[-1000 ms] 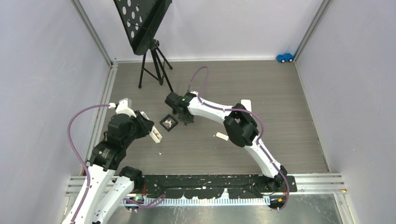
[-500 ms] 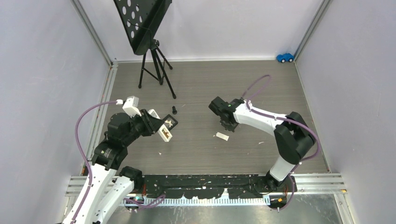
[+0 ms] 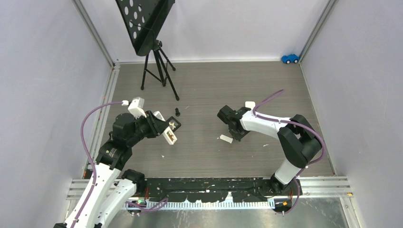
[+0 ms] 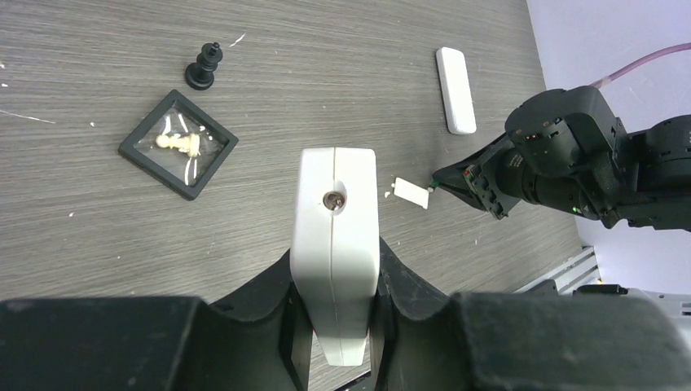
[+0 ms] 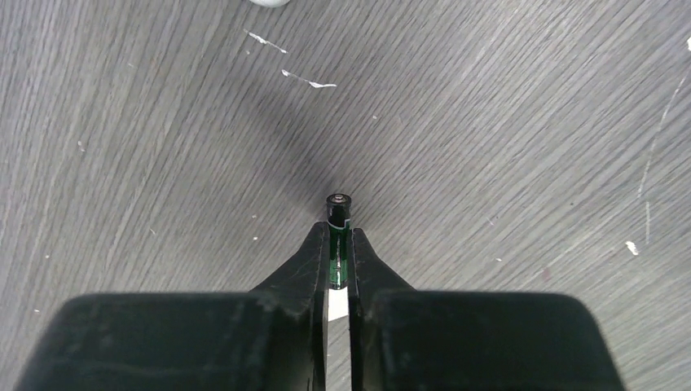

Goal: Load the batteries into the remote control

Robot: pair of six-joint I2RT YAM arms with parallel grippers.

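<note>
A grey wood-grain desk (image 3: 214,156) carries 2 white-and-black robot arms, seen from above. The left claw (image 4: 336,273) is clamped on the sides of a white remote (image 4: 336,220), held above the desk with 1 end toward the wrist camera; its battery bay can be seen from above. Near it lie a black square tray (image 4: 178,144), a black chess pawn (image 4: 202,68), a white bar (image 4: 455,77) and a small white flat piece (image 4: 411,193). The right claw (image 5: 339,236) is pinched together on 1 green-wrapped battery (image 5: 339,205), whose metal tip pokes out just above the desk, well apart from the remote. To do this step well, the right arm probably needs to carry the cell across, line it up lengthwise with the bay and slide it in gently while the left holds steady. Compared with 1 second ago, the right arm has swung away from the tray toward the flat piece, and the remote has moved up beside the tray.
</note>
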